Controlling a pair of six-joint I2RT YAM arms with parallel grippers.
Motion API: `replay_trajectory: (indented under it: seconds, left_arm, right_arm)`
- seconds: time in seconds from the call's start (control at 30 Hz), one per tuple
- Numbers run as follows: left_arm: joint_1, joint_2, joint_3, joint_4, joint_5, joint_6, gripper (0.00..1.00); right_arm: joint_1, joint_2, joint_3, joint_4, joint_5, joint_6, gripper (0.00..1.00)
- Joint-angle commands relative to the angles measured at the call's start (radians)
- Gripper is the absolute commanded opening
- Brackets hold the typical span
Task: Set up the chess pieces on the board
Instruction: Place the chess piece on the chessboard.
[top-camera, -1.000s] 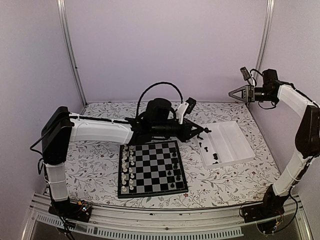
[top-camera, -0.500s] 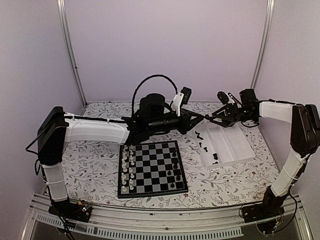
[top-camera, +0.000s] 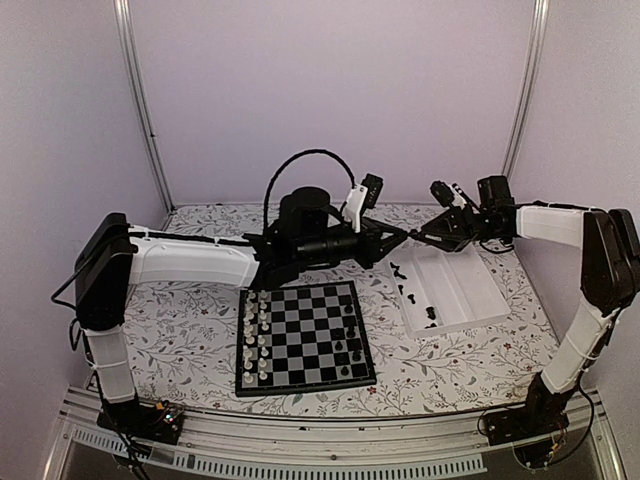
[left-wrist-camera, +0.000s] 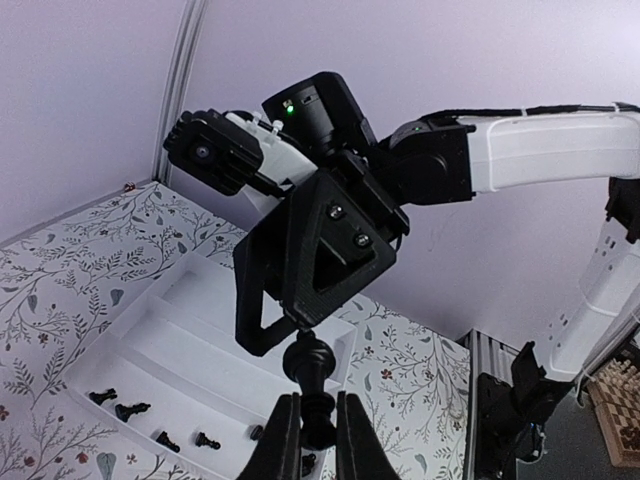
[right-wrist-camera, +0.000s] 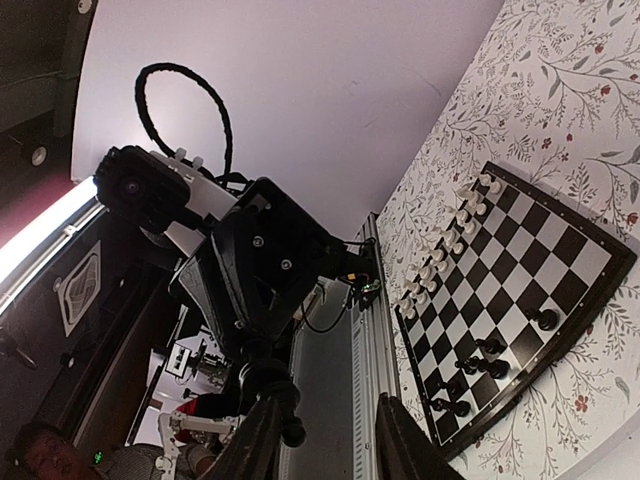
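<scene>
My left gripper (left-wrist-camera: 311, 440) is shut on the base of a black chess piece (left-wrist-camera: 312, 372), held in the air above the far end of the white tray (top-camera: 466, 286). My right gripper (right-wrist-camera: 330, 400) meets it tip to tip. Its jaws stand apart around the head of that piece (right-wrist-camera: 272, 392), which lies against one finger with a gap to the other. The board (top-camera: 300, 340) lies in front of the left arm. White chessmen (top-camera: 256, 335) fill its left files and a few black ones (top-camera: 348, 346) stand on its right side. More black pieces (top-camera: 420, 305) lie in the tray.
The tray sits right of the board on the flowered tablecloth. Both arms stretch over the back of the table, with a cable loop (top-camera: 305, 170) arching above the left wrist. Metal frame posts (top-camera: 140, 100) and purple walls close the sides and back.
The right arm swung down from high at the right to the left gripper's tip, and its jaws have narrowed. The left gripper rose slightly with its piece, then held still.
</scene>
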Motion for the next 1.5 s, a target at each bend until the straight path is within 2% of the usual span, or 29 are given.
replay_trajectory:
  seconds: [0.0, 0.27, 0.53, 0.83, 1.13, 1.47]
  left_arm:
    - [0.007, 0.026, 0.018, 0.024, -0.001, -0.002, 0.06]
    - [0.008, 0.033, 0.025, 0.019, -0.002, -0.002, 0.06]
    - [0.008, 0.031, 0.024, 0.017, -0.017, 0.002, 0.06]
    - [0.008, 0.033, 0.023, 0.018, -0.022, 0.003, 0.06]
    - [0.007, 0.033, 0.023, 0.021, -0.025, 0.004, 0.06]
    - [0.008, 0.014, 0.008, 0.019, -0.042, 0.011, 0.06]
  right_arm:
    - [0.017, -0.036, -0.039, 0.135, -0.077, 0.12, 0.33]
    - [0.024, -0.047, -0.056, 0.187, -0.091, 0.163, 0.3]
    - [0.026, -0.063, -0.097, 0.324, -0.103, 0.278, 0.26]
    - [0.031, -0.068, -0.1, 0.336, -0.1, 0.298, 0.26]
    - [0.036, -0.072, -0.102, 0.339, -0.094, 0.303, 0.22]
    - [0.037, -0.078, -0.093, 0.342, -0.072, 0.289, 0.08]
